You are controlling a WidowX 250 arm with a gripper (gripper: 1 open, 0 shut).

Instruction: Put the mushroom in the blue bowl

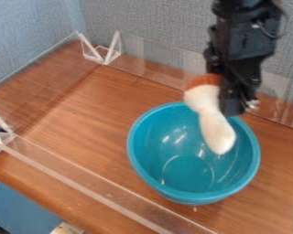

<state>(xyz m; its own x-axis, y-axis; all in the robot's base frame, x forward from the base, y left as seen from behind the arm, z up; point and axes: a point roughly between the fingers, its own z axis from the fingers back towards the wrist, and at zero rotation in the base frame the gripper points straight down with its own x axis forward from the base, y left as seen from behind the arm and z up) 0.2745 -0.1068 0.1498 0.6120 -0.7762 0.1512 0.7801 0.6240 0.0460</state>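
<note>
With its stem pointing down toward me and its cap up at my fingertips, the mushroom (211, 117) is in my grip, above the blue bowl (193, 172). My gripper (222, 84) is partly closed, the cap held at its tips. In the view, the stem overlaps the far part of the bowl's opening, and the cap lies beyond the far rim line. I cannot tell the exact height of the stem's lower end over the bowl.

The bowl stands upright near the right side of the desk (81, 114), its thin rim unbroken along the left and near sides. My gripper and the mushroom cover part of the far rim. To the left of the bowl, a broad bare stretch of desk runs toward the left edge and gives open room for sideways travel. At the far left corner, a clear triangular bracket (100, 49) is positioned near the wall (156, 26), well apart from my gripper. The far edge of the desk runs behind my gripper, with the wall rising beyond it.
</note>
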